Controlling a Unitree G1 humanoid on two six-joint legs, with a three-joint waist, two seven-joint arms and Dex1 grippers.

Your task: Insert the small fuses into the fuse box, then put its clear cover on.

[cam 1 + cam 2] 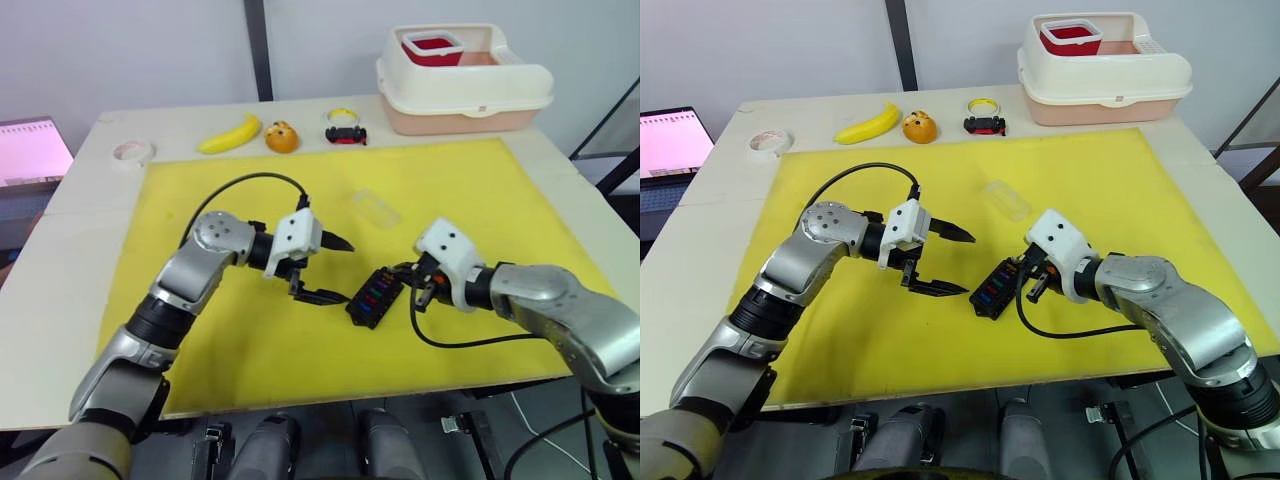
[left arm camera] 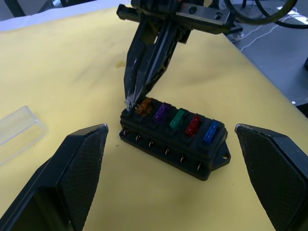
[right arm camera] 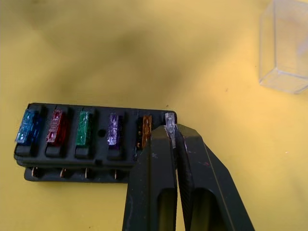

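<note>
On the yellow mat (image 1: 480, 200) the fuse box (image 1: 375, 297) is set between both grippers. A grey fuse (image 3: 169, 123) is pinched by the right gripper (image 3: 173, 139) over the end slot; the left gripper (image 1: 325, 270) is spread, empty. The cover (image 1: 376, 208) lies beyond.

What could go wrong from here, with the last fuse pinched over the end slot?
The right gripper holds the grey fuse by a thin edge at the fuse box's end slot; it may tilt or slip out instead of seating. Nothing steadies the box: the left gripper hangs open beside it, so a downward push could skid or tip it on the yellow mat. The clear cover lies apart and must still be fetched.
</note>
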